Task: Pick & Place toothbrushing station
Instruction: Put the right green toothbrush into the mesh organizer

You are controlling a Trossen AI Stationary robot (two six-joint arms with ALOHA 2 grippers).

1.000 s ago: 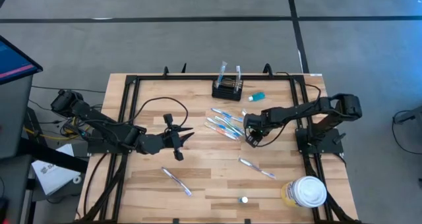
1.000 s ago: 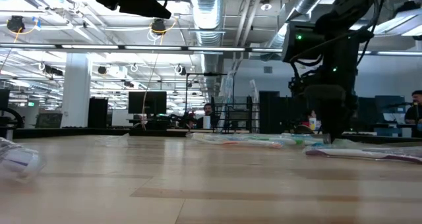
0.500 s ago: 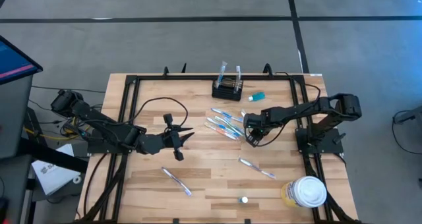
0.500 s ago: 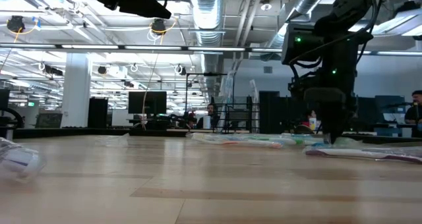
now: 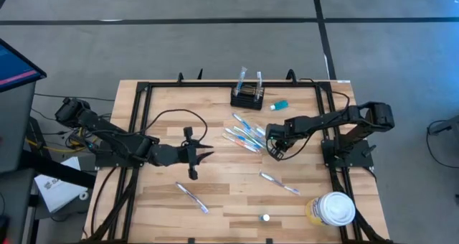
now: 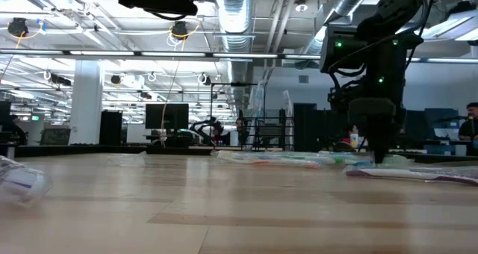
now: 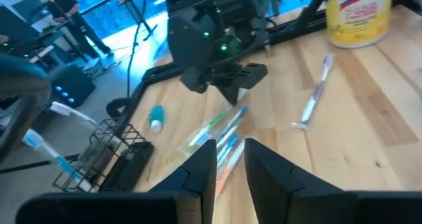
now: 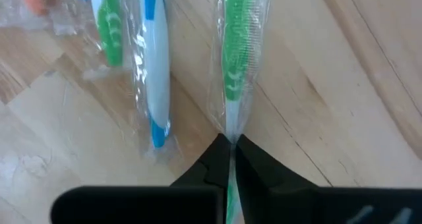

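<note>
Seen from above, a wooden counter (image 5: 158, 201) holds two dark robot arms. On the left, the left gripper (image 5: 204, 155) hangs over bare wood near the middle, aimed toward the right; its jaws stand slightly parted and grasp nothing. It has drifted a little toward the near edge over the last second.

Right of centre lies a loose cluster of wrapped toothbrushes (image 5: 242, 133), with two more wrapped brushes lower on the counter. At the far edge, behind the cluster, sits the toothbrushing station (image 5: 247, 97) — a small black wire-mesh holder with two brushes already standing in it. A small blue tube (image 5: 279, 105) lies just beside it.

Further right, the right gripper (image 5: 273, 149) is down at the counter by the cluster's edge. Its jaws, open a second ago, have now clenched on the middle of a green toothbrush (image 8: 235, 66) — a pick appears made, so carrying it to the station likely comes next. A white-lidded tub (image 5: 336, 208) stands at the near right corner.
</note>
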